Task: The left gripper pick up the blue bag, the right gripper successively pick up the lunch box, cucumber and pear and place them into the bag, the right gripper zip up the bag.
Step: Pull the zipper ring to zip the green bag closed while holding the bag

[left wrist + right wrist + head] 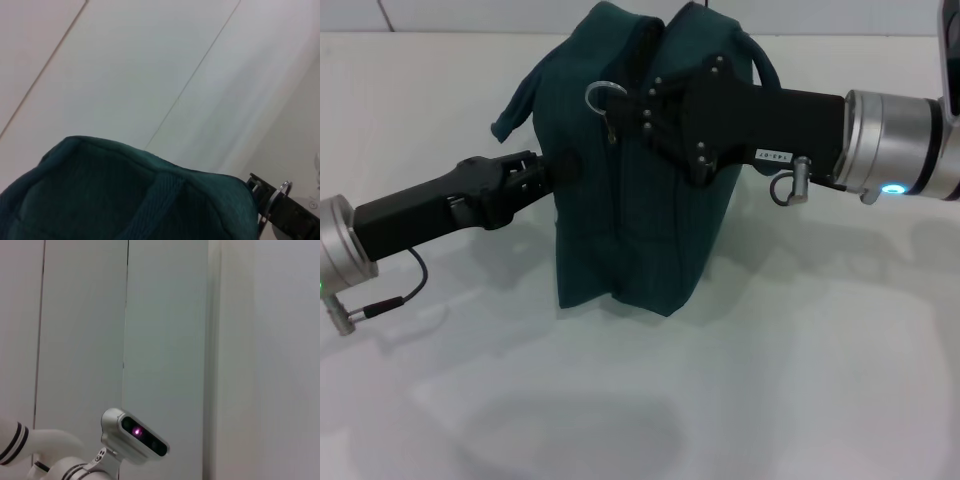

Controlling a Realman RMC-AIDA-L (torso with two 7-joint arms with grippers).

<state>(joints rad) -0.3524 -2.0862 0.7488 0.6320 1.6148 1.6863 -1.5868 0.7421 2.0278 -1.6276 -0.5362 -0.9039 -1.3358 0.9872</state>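
The blue bag (630, 200) stands upright near the middle of the white table (770, 400) in the head view, top unzipped as far as can be seen; whatever's inside is hidden by the fabric. Left gripper (555, 170) comes in from 8 o'clock & its tips press into the bag's left side wall just under a loose handle flap; fingertips are buried in dark fabric, so can't tell if they're pinching cloth or only touching. Right gripper (620, 115) reaches in from 3 o'clock across the bag's upper face, its black body covering much of the top right; its tips sit right by the metal ring zipper pull (601, 96) at about 11 o'clock on the bag, but whether they clamp it isn't clear. Left wrist view: only the bag's rounded top edge & 1 ribbed handle strap (155, 205), plus the ring & a corner of the right gripper at 4 o'clock, rest cut off. Right wrist view shows no bag, just wall panels & the robot's head camera (137, 432). Bag's top is cut by the frame at 12 o'clock. Open table room lies front, 6 o'clock, and to both sides.
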